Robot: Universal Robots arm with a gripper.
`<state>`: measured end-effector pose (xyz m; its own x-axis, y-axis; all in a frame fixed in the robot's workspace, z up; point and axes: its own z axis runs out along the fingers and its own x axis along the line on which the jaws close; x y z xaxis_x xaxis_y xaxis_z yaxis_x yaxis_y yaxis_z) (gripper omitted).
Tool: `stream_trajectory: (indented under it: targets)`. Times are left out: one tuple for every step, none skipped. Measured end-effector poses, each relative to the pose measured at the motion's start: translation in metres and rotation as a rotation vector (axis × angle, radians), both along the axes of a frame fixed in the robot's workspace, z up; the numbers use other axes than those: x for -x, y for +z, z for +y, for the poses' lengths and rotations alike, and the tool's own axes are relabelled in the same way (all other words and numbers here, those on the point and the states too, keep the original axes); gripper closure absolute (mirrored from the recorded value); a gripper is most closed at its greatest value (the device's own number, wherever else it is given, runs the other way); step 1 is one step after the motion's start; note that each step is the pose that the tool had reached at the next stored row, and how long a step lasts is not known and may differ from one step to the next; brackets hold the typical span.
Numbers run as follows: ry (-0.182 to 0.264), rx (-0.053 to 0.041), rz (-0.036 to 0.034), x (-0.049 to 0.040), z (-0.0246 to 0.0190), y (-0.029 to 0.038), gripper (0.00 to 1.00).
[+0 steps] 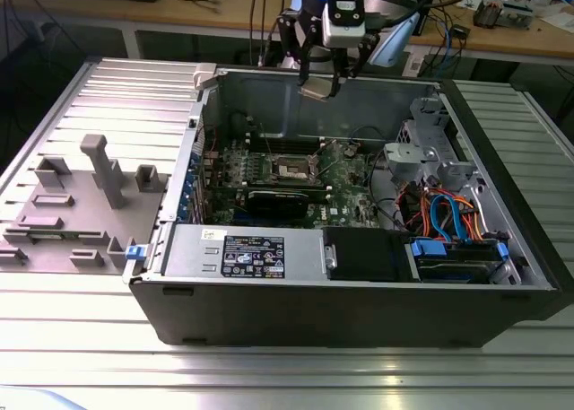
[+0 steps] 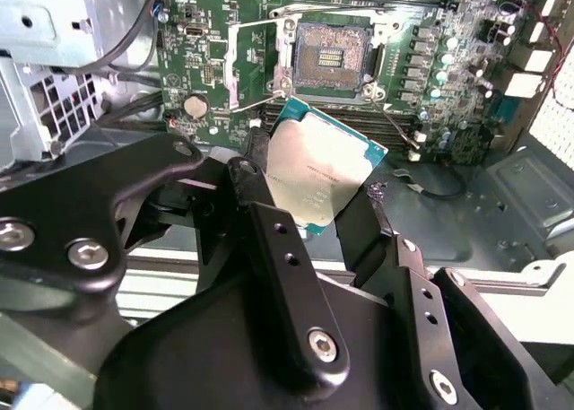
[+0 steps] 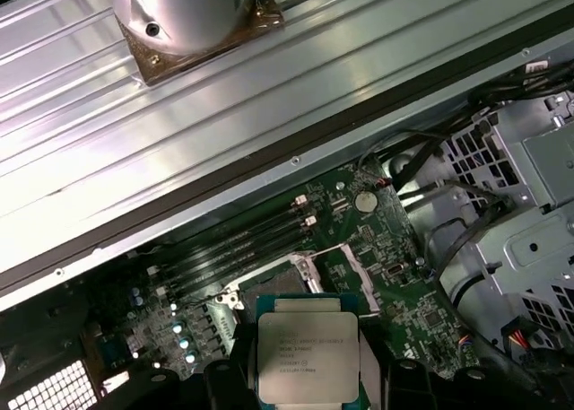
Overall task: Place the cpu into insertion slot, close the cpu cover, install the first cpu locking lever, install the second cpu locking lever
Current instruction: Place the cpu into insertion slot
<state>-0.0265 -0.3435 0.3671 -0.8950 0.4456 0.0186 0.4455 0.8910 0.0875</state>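
Ribbed metal tabletop [image 1: 81,356] carries one open computer case [image 1: 296,316], side panel off, interior free from above. One grey moulded fixture [image 1: 81,204] sits on the exterior view's left of the case, just beside its wall. A cluttered bench with cables runs behind.

Counts: one cpu [image 2: 314,168], one insertion slot [image 2: 334,56], one cpu cover [image 2: 232,65], one long black card [image 1: 282,199] lying on the board just beside the slot.

Slot: dark recess exposed, nothing seated in it. Cover is swung up off the socket and stands along one side. Green circuit board [image 1: 345,172] surrounds the slot on all sides; memory slots [image 3: 233,248] run along one edge. A drive cage [image 1: 430,150] and a cable bundle [image 1: 444,217] take up the exterior view's right of the case, apart from the socket.

Arm [image 1: 345,15]: wrist pointing downward, poised over the case's far wall, well above the board. Jaws are clamped on two opposite edges of the cpu, metal top visible in both wrist views. Cpu hangs in the air, slightly tilted in the exterior view, well apart from the slot and touching nothing but the jaws.
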Motion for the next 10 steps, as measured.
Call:
stream_trajectory:
  targets:
    - [-0.008, 0.0001, 0.0, 0.0, 0.0, 0.0, 0.46]
    - [-0.016, 0.0002, 0.0, 0.0, 0.0, 0.0, 0.46]
    - [-0.023, 0.0003, 0.0, 0.0, 0.0, 0.0, 0.46]
    - [-0.029, 0.0003, 0.0001, 0.0, 0.0, 0.0, 0.46]
    - [-0.034, 0.0003, 0.0001, 0.0, 0.0, 0.0, 0.46]
    - [-0.035, 0.0003, 0.0, 0.0, 0.0, 0.0, 0.46]
    - [-0.035, 0.0003, 0.0, 0.0, 0.0, 0.0, 0.46]
    - [-0.035, 0.0003, 0.0, 0.0, 0.0, 0.0, 0.46]
    - [-0.035, 0.0002, 0.0, 0.0, 0.0, -0.0001, 0.46]
    - [-0.035, 0.0002, 0.0, 0.0, 0.0, -0.0001, 0.46]
